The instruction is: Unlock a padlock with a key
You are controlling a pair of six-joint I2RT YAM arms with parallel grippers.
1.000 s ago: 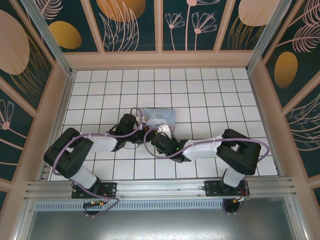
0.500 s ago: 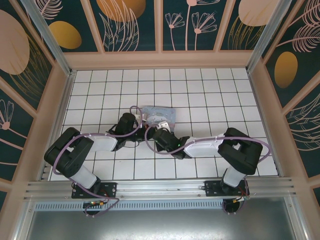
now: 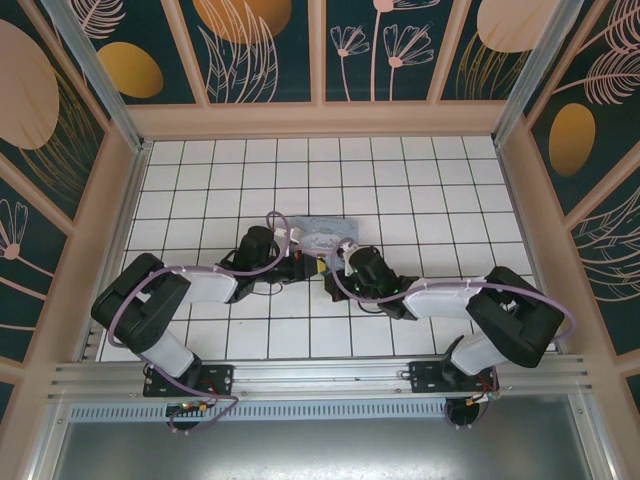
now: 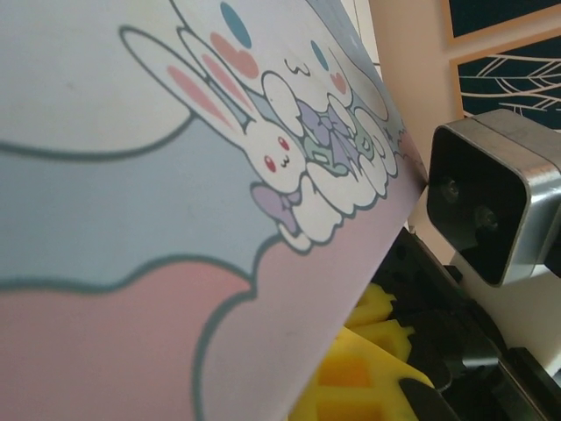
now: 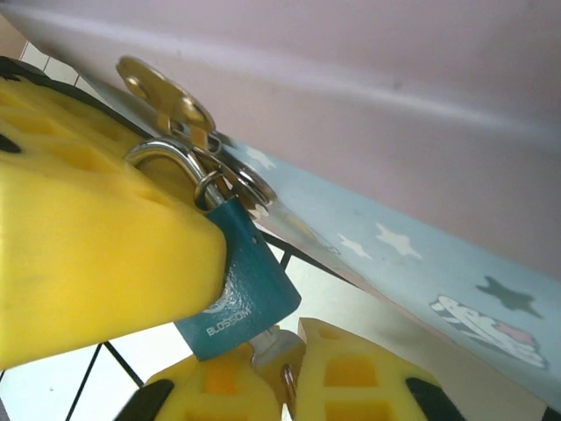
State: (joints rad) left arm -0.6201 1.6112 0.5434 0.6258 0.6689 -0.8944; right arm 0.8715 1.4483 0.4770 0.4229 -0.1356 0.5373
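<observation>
The padlock (image 5: pixel 241 289) is a small teal-blue body with a silvery shackle (image 5: pixel 162 153), hanging beside the pastel cartoon-print box (image 3: pixel 325 231). A big yellow finger (image 5: pixel 88 263) of my left gripper (image 3: pixel 302 265) presses on its face, and that gripper is shut on it. My right gripper (image 5: pixel 289 361) is shut on the head of the key (image 5: pixel 273 351), whose blade sits in the padlock's underside. In the left wrist view the box hides most of my left gripper (image 4: pixel 381 324). In the top view my right gripper (image 3: pixel 338 263) meets the left one at the box's near edge.
The box's brass clasp sits at the shackle. The box wall (image 5: pixel 394 105) is close above both grippers. The white tiled floor (image 3: pixel 450 190) is walled by wooden frames on three sides.
The right arm has swung its elbow rightward, and its gripper now points left toward the left gripper at the box's near edge. The left arm has barely moved.
</observation>
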